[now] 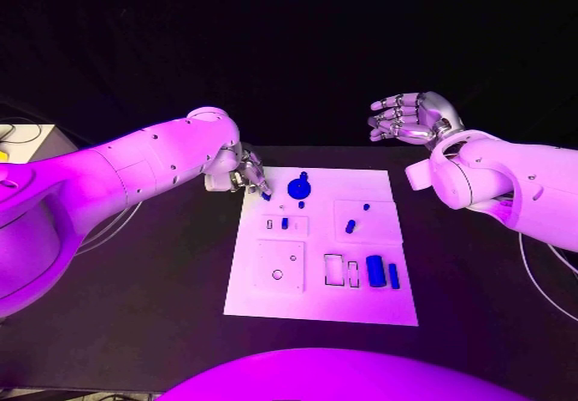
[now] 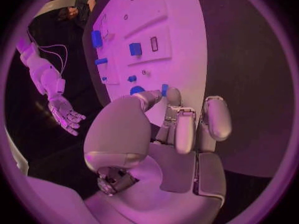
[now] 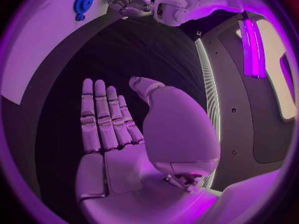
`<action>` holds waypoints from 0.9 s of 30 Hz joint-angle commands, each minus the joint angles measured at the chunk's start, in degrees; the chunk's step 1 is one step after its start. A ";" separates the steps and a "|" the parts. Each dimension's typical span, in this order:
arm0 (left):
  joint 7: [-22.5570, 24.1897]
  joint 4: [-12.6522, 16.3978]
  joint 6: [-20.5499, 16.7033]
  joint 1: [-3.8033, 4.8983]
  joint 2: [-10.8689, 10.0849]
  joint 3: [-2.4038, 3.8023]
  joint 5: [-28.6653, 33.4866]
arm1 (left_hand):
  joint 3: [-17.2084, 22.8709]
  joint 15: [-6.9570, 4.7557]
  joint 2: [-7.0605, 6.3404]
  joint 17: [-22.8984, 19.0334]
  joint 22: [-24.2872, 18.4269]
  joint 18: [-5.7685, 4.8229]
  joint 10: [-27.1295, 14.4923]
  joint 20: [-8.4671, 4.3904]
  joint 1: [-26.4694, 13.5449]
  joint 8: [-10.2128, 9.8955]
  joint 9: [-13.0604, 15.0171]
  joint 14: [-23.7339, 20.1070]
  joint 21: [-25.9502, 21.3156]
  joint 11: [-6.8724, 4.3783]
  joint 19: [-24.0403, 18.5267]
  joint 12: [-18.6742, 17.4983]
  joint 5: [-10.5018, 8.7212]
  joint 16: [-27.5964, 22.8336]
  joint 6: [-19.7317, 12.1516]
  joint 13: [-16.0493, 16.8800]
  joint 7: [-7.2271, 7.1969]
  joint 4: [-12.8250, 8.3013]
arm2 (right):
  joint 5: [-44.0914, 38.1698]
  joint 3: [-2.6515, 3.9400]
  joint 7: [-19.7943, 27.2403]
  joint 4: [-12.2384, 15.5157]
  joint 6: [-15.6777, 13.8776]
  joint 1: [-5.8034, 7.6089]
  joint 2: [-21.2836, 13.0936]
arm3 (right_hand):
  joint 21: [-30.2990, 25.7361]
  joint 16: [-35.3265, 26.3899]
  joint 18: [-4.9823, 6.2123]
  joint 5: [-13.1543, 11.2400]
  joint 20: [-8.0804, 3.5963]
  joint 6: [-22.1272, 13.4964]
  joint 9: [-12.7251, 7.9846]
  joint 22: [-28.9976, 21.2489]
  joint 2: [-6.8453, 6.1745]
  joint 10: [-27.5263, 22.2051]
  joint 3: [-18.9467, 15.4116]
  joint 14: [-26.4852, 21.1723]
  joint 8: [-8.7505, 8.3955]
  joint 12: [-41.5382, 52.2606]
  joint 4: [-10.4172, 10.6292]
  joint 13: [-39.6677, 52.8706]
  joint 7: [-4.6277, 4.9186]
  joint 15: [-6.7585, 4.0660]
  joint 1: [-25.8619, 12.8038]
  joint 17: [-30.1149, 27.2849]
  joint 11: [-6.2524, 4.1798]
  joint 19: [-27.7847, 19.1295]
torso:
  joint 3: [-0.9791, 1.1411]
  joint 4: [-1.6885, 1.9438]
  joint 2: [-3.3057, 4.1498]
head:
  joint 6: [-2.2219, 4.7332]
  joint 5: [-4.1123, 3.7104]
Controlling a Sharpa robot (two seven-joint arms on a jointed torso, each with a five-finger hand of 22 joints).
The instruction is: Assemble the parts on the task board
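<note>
Left hand [image 1: 247, 177] first: I've got it down at the far left corner of the task board [image 1: 323, 307], fingers bunched together, and a small blue part [image 1: 265, 195] sits right at the fingertips. It looks pinched, but I honestly cannot tell whether I'm holding it or just touching it (the wrist view shows the fingertips meeting over a bit of blue [image 2: 164, 89], not much more). Just beside it on the board is a round blue disc [image 1: 299, 188]. Further along there's a short blue peg [image 1: 284, 223] in a small panel, another one [image 1: 351, 225] in the next panel, and two long blue bars [image 1: 376, 271] near the board's front right. The board lies flat in the middle of the black counter [image 1: 144, 292].

My guess is these pieces are light, stiff plastic, probably a bit slick, so I'd pinch each across its narrow sides, gently.

Right hand [image 1: 413, 118] is up off the counter beyond the board's far right corner, fingers loosely spread, holding nothing.
</note>
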 commanded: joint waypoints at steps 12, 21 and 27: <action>1.00 0.55 -1.26 -0.01 -0.76 0.00 3.07 | 12.65 -0.58 -1.46 9.94 1.56 0.43 2.20 -0.48 -3.57 3.43 6.36 4.09 1.15 -0.25 0.97 -0.15 0.49 0.74 0.29 0.21 -0.63 -8.30 | 0.12 0.02 0.50 0.15 0.42 -0.15 -0.17 | -0.08 -0.46 0.26 1.05 0.31 -0.05 -0.16 -0.74 0.53 0.12 -0.03 0.48 -0.40 -0.39 -0.45 -0.72 3.56 0.02 -0.53 -0.38 0.18 0.33 | -0.03 0.01 -0.03 | -0.32 0.17; 1.12 4.42 -3.37 0.00 -3.19 -0.02 4.14 | 15.58 -0.86 -2.49 10.71 2.78 0.20 3.41 -0.68 -5.09 3.76 7.21 4.45 1.84 -0.53 1.84 0.11 1.26 1.25 1.30 0.68 -0.87 -10.02 | 0.13 0.02 0.67 0.03 0.46 -0.22 -0.42 | -0.14 -0.78 0.23 1.48 0.39 -0.08 -0.23 -1.27 0.59 -0.09 -0.09 0.32 -0.54 -0.47 -0.56 -1.21 3.65 0.14 -0.72 -0.65 0.28 0.22 | -0.02 0.01 -0.03 | -0.36 0.02; 1.31 8.61 -4.98 0.01 -5.47 -0.09 4.28 | 18.00 -1.45 -4.24 11.87 4.38 -0.13 5.35 -1.19 -7.37 3.91 7.89 4.95 2.74 -1.14 3.03 0.33 5.92 1.99 3.02 1.42 -1.48 -11.17 | 0.75 0.02 0.94 -0.54 0.48 -0.24 -0.54 | -0.23 -1.39 0.19 2.07 0.59 -0.07 -0.34 -2.21 0.86 -0.44 -0.19 -0.14 -0.75 -0.60 -0.56 -2.01 3.76 0.36 -1.16 -1.14 0.44 -0.24 | -0.04 0.18 -0.14 | -0.37 0.09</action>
